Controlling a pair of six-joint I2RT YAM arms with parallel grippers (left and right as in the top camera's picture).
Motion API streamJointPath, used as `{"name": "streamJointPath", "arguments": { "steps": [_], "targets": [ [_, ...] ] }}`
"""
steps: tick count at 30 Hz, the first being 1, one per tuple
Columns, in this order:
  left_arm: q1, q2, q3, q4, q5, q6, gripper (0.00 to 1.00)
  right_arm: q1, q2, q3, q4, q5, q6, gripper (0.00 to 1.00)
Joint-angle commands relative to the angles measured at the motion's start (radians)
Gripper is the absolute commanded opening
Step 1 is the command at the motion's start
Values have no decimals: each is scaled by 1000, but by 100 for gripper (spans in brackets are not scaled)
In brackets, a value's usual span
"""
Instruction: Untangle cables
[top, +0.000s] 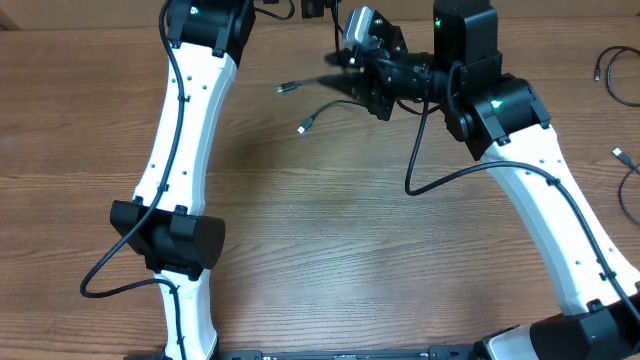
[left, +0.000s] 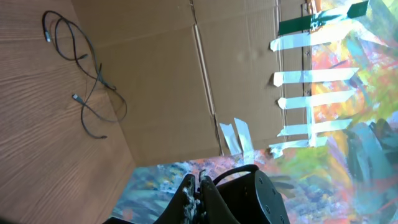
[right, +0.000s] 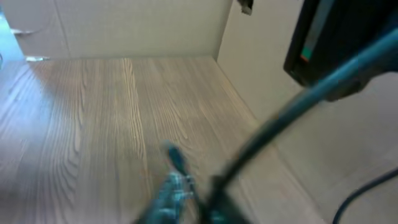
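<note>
Nothing legible anywhere: no readable lettering on cardboard wall (left: 161, 74), white tape strips (left: 311, 78) or colourful painted sheet (left: 367, 124) beyond left gripper (left: 198, 188).

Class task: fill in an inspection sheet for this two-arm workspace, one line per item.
Surface: wood-grain table.
Job's things: black cable with two plug ends at the right gripper; other cables lying loose elsewhere on the table.
Clutter: nothing seen.
Grippers: left gripper shut on the black cable; right gripper by the black cable, grip unclear.
Cables: arm wires loop off both arms.
Surroundings: cardboard wall, taped painted cloth.
</note>
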Motion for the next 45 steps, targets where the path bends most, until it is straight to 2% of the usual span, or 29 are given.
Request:
{"name": "streamJointPath", "arguments": {
  "steps": [1,3,4,5,6,8,11,12,13,15,17,18,22,27,33,37,40,45],
  "targets": [
    [-4,-8,11,6,16,135,4,-5,4,6,-12,36,44,4],
    [2,-8,11,-4,11,197,5,-12,4,6,-33,39,44,4],
    [3,-8,11,-11,-3,231,22,-17,4,6,-44,42,45,4],
    [7,-8,11,-10,-15,270,61,-24,4,6,-56,51,55,4],
    [13,-10,11,-11,-30,317,85,-36,3,6,-64,68,79,4],
    [25,-14,11,-41,-72,386,100,-60,2,6,-77,81,101,4],
    [50,-35,11,-189,-232,562,100,-116,-2,6,-83,101,162,4],
    [66,-55,11,-308,-375,669,100,-145,-4,7,-84,128,198,4],
    [75,-86,11,-452,-580,784,100,-182,-6,8,-71,207,276,4],
    [72,-119,11,-559,-765,882,100,-219,-13,11,-53,364,350,4],
    [55,-146,11,-615,-900,948,100,-233,-27,12,-29,517,381,4],
    [39,-164,11,-644,-985,979,100,-236,-45,14,-8,661,382,4],
    [-2,-208,11,-697,-1148,1032,100,-239,-89,72,40,1061,408,4],
    [-26,-228,11,-734,-1183,1041,100,-316,-105,226,58,1147,396,4],
    [-27,-228,11,-809,-1183,1048,100,-548,-105,515,9,1132,368,4],
    [-27,-228,11,-820,-1182,1058,100,-666,-105,663,-47,1116,294,4],
    [-27,-228,11,-819,-1182,1056,100,-748,-109,732,-67,1116,268,4],
    [-27,-228,11,-832,-1183,1057,100,-873,-116,726,-106,1086,275,4]
  ]
}}
